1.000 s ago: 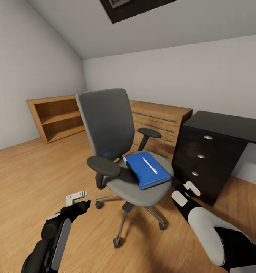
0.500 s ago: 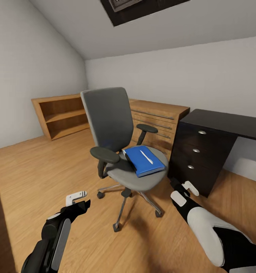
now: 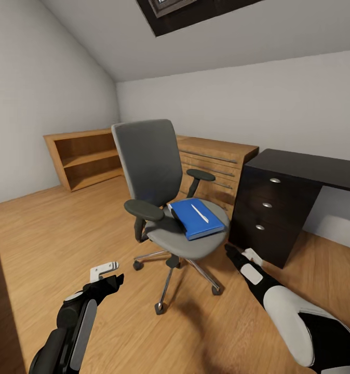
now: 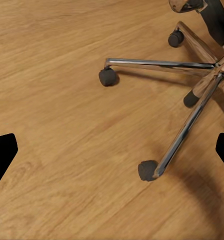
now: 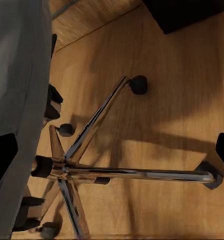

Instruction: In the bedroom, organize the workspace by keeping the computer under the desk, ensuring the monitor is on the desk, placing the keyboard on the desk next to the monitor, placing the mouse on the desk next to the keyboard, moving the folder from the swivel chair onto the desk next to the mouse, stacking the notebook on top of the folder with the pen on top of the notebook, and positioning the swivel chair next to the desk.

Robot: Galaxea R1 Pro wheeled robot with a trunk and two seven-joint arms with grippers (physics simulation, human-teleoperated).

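Folder [image 3: 198, 219], bright blue, lies flat on the grey seat of the swivel chair [image 3: 159, 182], with a white pen [image 3: 199, 213] resting on its cover. A dark edge shows just beside the folder on the side toward the chair back; whether that is the notebook cannot be told. The chair stands on the wooden floor [image 3: 50, 228] near the dark counter [image 3: 294, 200] with three drawers, which is at the right, and in front of a light wooden dresser [image 3: 221, 166]. A low open bookshelf [image 3: 84, 158] stands against the far left wall.

The left hand [image 3: 106, 274] hangs low over the floor, well apart from the chair, its fingers apart. The right hand [image 3: 241, 257] reaches toward the chair's base, just below the seat edge, fingers apart and holding nothing. Both wrist views look down on the chair's chrome star base [image 4: 191, 90] [image 5: 92, 170] and black casters.
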